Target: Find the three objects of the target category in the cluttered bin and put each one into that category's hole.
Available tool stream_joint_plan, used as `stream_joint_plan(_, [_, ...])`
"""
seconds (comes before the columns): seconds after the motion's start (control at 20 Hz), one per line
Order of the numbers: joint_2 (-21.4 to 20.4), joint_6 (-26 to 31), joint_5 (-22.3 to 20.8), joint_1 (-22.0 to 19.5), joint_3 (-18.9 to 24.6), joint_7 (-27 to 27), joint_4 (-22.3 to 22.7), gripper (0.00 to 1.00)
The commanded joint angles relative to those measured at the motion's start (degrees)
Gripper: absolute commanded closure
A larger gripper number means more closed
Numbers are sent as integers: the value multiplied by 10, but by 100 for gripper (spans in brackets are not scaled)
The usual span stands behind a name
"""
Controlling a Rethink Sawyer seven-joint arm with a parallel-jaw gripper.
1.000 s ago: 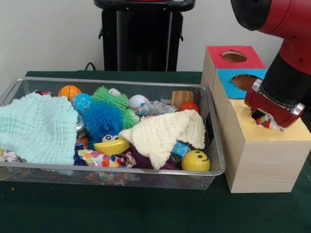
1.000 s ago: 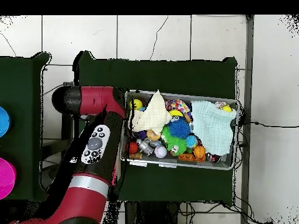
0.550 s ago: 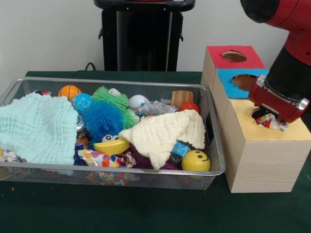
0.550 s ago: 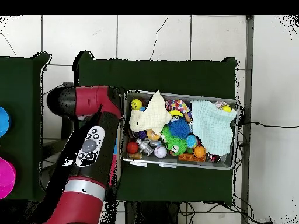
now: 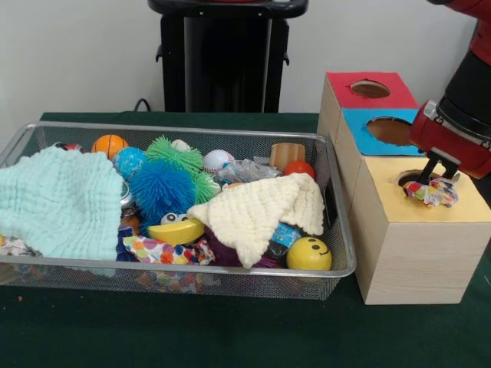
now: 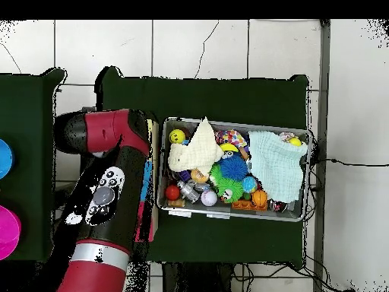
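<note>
Change: the red and black arm has risen and drawn toward the right edge of the front view since a second ago; the crumpled multicoloured wrapper, then tucked under the gripper, now lies exposed on the box top.
Gripper: two dark fingers hang spread just above the wrapper, nothing between them; released.
Task object: wrapper sits on the yellow-topped pale wooden box, at the near rim of its round hole, partly over the opening.
Orientation: crumpled lump, slightly wider than tall, long axis roughly left-right in the front view; no clear pointing end.
Neighbouring holes: blue-topped box and red-topped box stand behind, each with an open round hole.
Bin: silver wire-mesh tray just left of the boxes, full.
Bin contents: mint waffle cloth at left; cream waffle cloth draped over toys at right; blue spiky ball, green spiky ball, orange ball, yellow smiley ball.
Obstructions: both cloths hide what lies beneath.
Overhead view: arm covers the boxes; gripper hidden there.
</note>
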Motion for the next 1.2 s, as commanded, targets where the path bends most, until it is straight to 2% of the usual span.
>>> stream_joint_plan(0.05, [0, -34, 6, -21, 80, 15, -59, 100])
stream_joint_plan(0.45, [16, -41, 10, -50, 107, -3, -68, 100])
stream_joint_plan(0.65, [-3, -3, 2, -51, 103, -4, -58, 100])
stream_joint_plan(0.9, [-17, 53, -6, -47, 88, 0, -73, 100])
stream_joint_plan(1.2, [-30, 72, -7, -43, 85, 6, -70, 100])
